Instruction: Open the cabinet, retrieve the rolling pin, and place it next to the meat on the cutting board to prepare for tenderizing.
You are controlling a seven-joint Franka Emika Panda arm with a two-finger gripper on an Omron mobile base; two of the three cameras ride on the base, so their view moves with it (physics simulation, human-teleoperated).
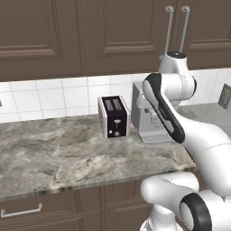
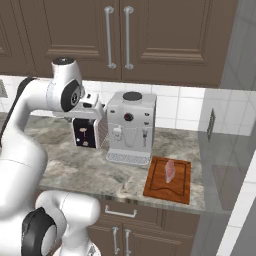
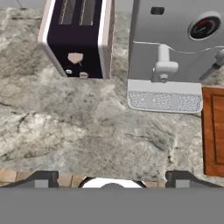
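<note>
cabinet [image 2: 120,35] doors closed; meat [image 2: 170,171] on cutting board [image 2: 155,187].

A dark toaster [image 1: 114,116] with two top slots stood on the grey marbled countertop [image 1: 54,158], close to the white tiled backsplash [image 1: 49,97]. Just beside it stood a silver-grey coffee machine [image 2: 131,127] with a round dial on its front and a perforated drip tray [image 3: 164,101] at its foot. Below the counter edge ran dark brown drawers, one with a short horizontal handle [image 1: 21,211].
</note>
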